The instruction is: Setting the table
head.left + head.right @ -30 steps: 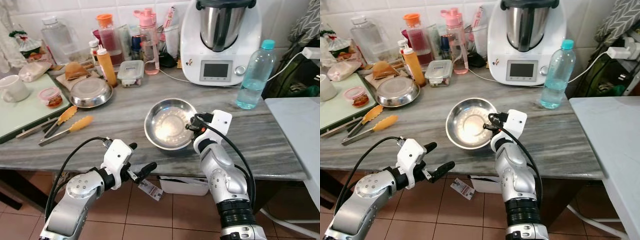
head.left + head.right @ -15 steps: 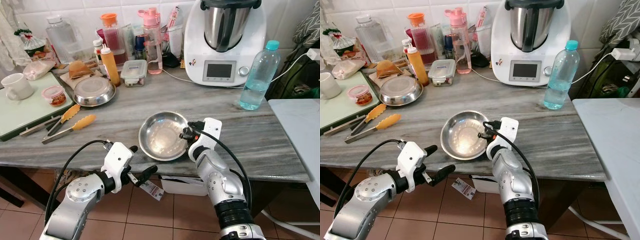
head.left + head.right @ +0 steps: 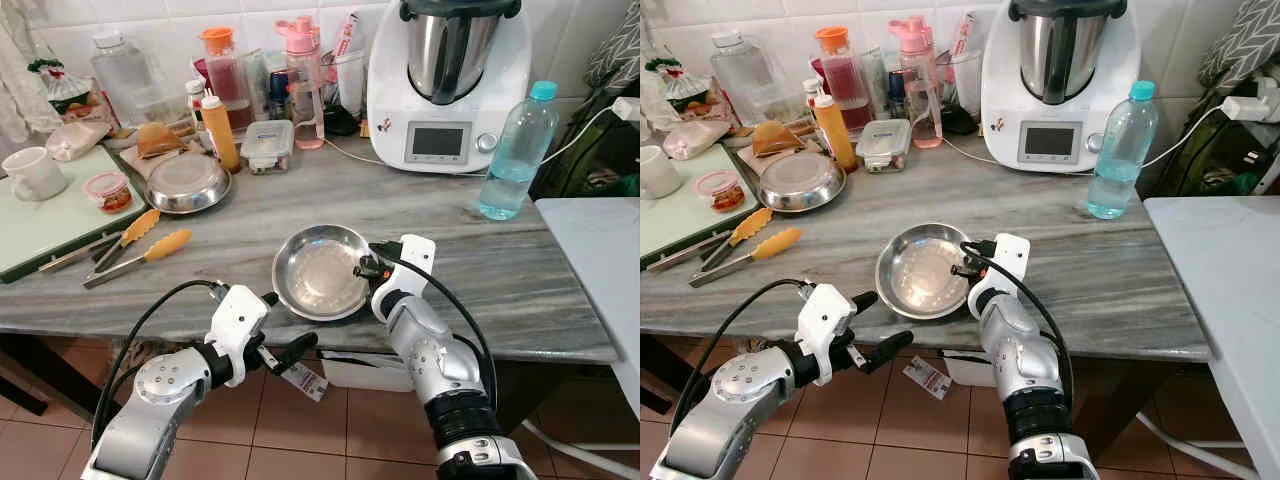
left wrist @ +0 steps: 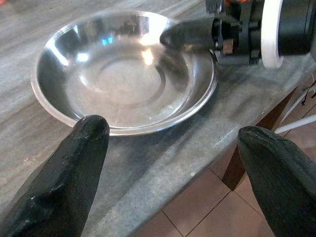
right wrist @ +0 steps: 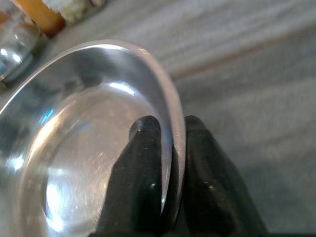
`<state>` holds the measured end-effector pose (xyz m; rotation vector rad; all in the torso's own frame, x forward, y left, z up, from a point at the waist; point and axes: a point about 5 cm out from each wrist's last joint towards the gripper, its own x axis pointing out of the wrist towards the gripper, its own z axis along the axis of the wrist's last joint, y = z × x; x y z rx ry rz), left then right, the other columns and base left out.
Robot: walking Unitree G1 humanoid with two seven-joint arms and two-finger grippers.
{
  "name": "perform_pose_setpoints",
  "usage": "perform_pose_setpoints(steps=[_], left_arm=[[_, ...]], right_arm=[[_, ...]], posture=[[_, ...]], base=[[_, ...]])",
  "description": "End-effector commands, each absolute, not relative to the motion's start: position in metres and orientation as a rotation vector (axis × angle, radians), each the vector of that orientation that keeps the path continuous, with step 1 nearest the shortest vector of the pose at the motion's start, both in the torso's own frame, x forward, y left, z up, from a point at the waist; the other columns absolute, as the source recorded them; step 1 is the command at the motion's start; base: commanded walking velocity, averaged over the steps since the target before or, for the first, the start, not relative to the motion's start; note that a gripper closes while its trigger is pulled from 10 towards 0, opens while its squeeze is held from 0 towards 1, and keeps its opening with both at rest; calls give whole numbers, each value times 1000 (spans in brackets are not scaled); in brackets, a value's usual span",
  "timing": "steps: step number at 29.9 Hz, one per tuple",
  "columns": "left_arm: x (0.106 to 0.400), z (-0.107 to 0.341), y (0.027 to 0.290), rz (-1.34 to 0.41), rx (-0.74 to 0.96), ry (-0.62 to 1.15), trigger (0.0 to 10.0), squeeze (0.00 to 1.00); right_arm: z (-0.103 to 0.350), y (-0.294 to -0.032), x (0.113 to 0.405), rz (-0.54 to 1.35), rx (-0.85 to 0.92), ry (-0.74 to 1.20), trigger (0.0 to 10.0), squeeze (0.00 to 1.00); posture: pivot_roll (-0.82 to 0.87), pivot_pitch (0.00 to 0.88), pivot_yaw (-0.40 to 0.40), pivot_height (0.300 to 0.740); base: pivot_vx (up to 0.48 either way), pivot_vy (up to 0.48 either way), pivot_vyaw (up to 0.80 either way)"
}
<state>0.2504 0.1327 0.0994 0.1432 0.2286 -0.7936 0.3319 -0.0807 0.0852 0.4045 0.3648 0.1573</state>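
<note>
Plainly, bowl: the steel bowl (image 3: pixel 320 272) is being set down empty on the marble surface (image 3: pixel 520 270), close to its front edge, roughly midway along it.
Right claw: the right claw (image 3: pixel 366 270) pinches the bowl's rim on its right side, one finger inside the wall and one outside, as the right wrist view shows (image 5: pixel 170 148); a rim pinch suits a thin wall with no handle.
Why there: so near the front edge, the bowl looks to be set down here as part of laying the table. That is my reading only.
Left claw: the left claw (image 3: pixel 283 330) hangs at the surface's front edge, fingers spread wide and holding nothing, pointing at the bowl's near side; probably waiting to steady it.
Near neighbours: orange-tipped tongs (image 3: pixel 135 256) lie toward the left front, well apart from the bowl.
Further back: a second steel bowl (image 3: pixel 186 183), a squeeze bottle (image 3: pixel 220 130), a lidded container (image 3: pixel 267 146) and a pink bottle (image 3: pixel 305 80) crowd the back left.
Back right: a white kitchen machine (image 3: pixel 447 85) and a water bottle (image 3: pixel 511 150) stand at the rear.
Far left: a mug (image 3: pixel 28 173) on a green board.
Obstruction: nothing lies between the bowl and the front edge; the right arm's cable (image 3: pixel 440 290) loops beside the rim.
</note>
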Motion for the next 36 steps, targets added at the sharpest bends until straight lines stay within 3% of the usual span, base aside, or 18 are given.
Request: perform_pose_setpoints(steps=[1,28,36], left_arm=[[254,102,134,-789,162,227,10000,0],[255,101,134,-793,166,233,10000,0],[255,101,134,-797,167,236,10000,0]], right_arm=[[86,-73,333,177,410,382,10000,1000],[88,-67,331,246,432,383,10000,1000],[95,-80,333,202,376,332,10000,1000]], posture=[[16,0,86,740],[12,0,94,740],[6,0,98,740]], base=[[0,0,0],[0,0,0],[0,0,0]])
